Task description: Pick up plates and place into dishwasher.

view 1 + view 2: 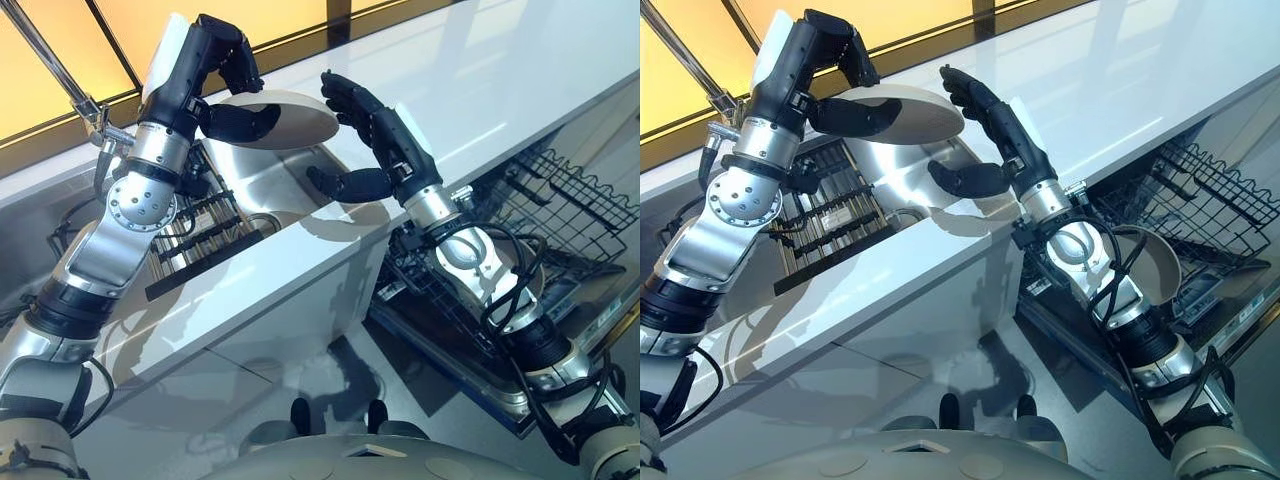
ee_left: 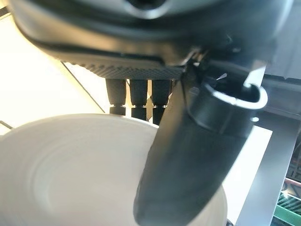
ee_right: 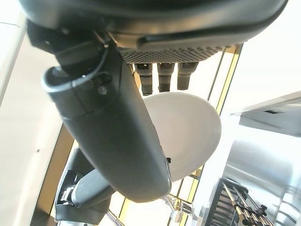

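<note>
Handing the plate across above the sink

My left hand (image 1: 215, 75) pinches the plate (image 1: 285, 118) by its near rim, thumb on the face and fingers curled over the back, holding it up over the sink (image 1: 270, 185). Just beside the plate's far edge my right hand (image 1: 362, 135) waits spread wide, fingers above and thumb below, holding nothing. To do this well I judge the right hand should close firmly on the rim before the left lets go. The dishwasher rack (image 1: 560, 215) sits below the right arm. The left wrist view shows the thumb flat on the plate; the right wrist view shows the gap that remains before contact.
</note>
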You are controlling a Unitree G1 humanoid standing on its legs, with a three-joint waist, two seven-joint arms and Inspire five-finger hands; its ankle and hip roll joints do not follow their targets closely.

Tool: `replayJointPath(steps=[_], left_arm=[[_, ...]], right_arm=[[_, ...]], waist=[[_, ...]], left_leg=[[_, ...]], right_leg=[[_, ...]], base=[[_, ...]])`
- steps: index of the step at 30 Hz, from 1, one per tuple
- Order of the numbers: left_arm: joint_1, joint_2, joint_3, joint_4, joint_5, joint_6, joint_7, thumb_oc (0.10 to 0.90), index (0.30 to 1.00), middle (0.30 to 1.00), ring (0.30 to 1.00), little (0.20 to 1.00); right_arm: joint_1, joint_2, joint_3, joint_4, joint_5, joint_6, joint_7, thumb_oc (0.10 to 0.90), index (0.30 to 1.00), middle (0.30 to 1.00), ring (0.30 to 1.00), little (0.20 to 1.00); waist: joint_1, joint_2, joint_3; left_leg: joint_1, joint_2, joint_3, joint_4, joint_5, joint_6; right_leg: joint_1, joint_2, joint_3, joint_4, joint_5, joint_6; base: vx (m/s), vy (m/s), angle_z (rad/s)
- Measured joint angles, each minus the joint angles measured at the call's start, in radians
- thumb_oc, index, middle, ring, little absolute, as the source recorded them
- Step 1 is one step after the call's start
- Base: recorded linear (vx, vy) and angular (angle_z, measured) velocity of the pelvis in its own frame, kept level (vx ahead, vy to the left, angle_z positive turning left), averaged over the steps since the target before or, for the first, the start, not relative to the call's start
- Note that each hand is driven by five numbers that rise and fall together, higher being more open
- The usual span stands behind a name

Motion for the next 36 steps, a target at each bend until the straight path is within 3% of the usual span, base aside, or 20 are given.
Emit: replayJointPath(steps=[6, 7, 8, 9, 20, 35, 36], left_arm=[[0.000, -0.049, -0.003, 0.000, -0.011, 0.007, -0.012, 0.100, 0.300, 0.300, 0.300, 0.200], [0.000, -0.059, -0.004, 0.000, -0.011, 0.008, -0.013, 0.100, 0.300, 0.300, 0.300, 0.200], [0.000, -0.072, -0.005, -0.001, -0.013, 0.010, -0.015, 0.100, 0.300, 0.300, 0.300, 0.200], [0.000, -0.087, -0.005, -0.002, -0.013, 0.013, -0.017, 0.100, 0.300, 0.300, 0.300, 0.200], [0.067, -0.114, -0.009, -0.090, -0.052, 0.028, -0.079, 0.100, 0.300, 0.300, 0.300, 0.200], [0.076, -0.124, -0.005, -0.096, -0.060, 0.027, -0.078, 0.100, 0.300, 0.300, 0.300, 0.200], [0.077, -0.124, -0.004, -0.096, -0.060, 0.027, -0.078, 0.655, 0.775, 0.775, 0.775, 0.755]], right_arm=[[-0.009, 0.033, 0.005, -0.002, -0.016, 0.001, -0.032, 0.800, 0.900, 0.900, 0.900, 0.900], [-0.012, 0.039, 0.007, -0.002, -0.027, 0.001, -0.042, 0.759, 0.865, 0.865, 0.865, 0.859], [-0.017, 0.038, 0.014, -0.003, -0.038, 0.001, -0.050, 0.289, 0.462, 0.462, 0.462, 0.389], [-0.022, 0.039, 0.019, -0.003, -0.043, 0.002, -0.058, 0.100, 0.300, 0.300, 0.300, 0.200], [-0.024, 0.032, 0.011, -0.003, -0.062, 0.011, -0.116, 0.100, 0.300, 0.300, 0.300, 0.200], [-0.022, 0.034, 0.011, -0.004, -0.081, 0.009, -0.132, 0.100, 0.300, 0.300, 0.300, 0.200], [-0.021, 0.034, 0.011, -0.004, -0.082, 0.009, -0.132, 0.100, 0.300, 0.300, 0.300, 0.200]], waist=[[-0.001, 0.000, 0.000], [-0.001, 0.000, 0.000], [-0.001, 0.000, 0.000], [0.000, -0.001, 0.000], [-0.001, -0.004, 0.001], [0.000, -0.004, 0.001], [0.000, -0.004, 0.001]], left_leg=[[0.000, 0.000, 0.000, 0.000, 0.000, 0.000], [0.000, 0.000, 0.000, 0.000, 0.000, 0.000], [0.000, 0.000, 0.000, 0.000, 0.000, 0.000], [0.000, 0.000, 0.000, 0.000, 0.000, 0.000], [0.000, 0.000, 0.001, 0.000, 0.000, 0.000], [-0.002, -0.006, -0.001, 0.000, 0.000, 0.000], [-0.002, -0.006, -0.002, 0.000, 0.000, 0.000]], right_leg=[[0.000, 0.000, 0.000, 0.000, 0.000, 0.000], [0.000, 0.000, 0.000, 0.000, 0.000, 0.000], [0.000, 0.000, 0.000, 0.000, 0.000, 0.000], [0.000, 0.000, 0.000, 0.000, 0.000, 0.000], [-0.001, 0.000, 0.001, 0.000, 0.000, 0.001], [0.000, -0.001, -0.001, 0.000, -0.001, 0.002], [0.000, -0.001, -0.001, 0.000, -0.001, 0.002]], base=[[0.00, 0.000, 0.00], [0.00, 0.000, 0.00], [0.00, 0.000, 0.00], [0.00, 0.000, 0.00], [0.00, 0.000, 0.00], [0.00, 0.000, 0.00], [0.00, 0.000, 0.00]])
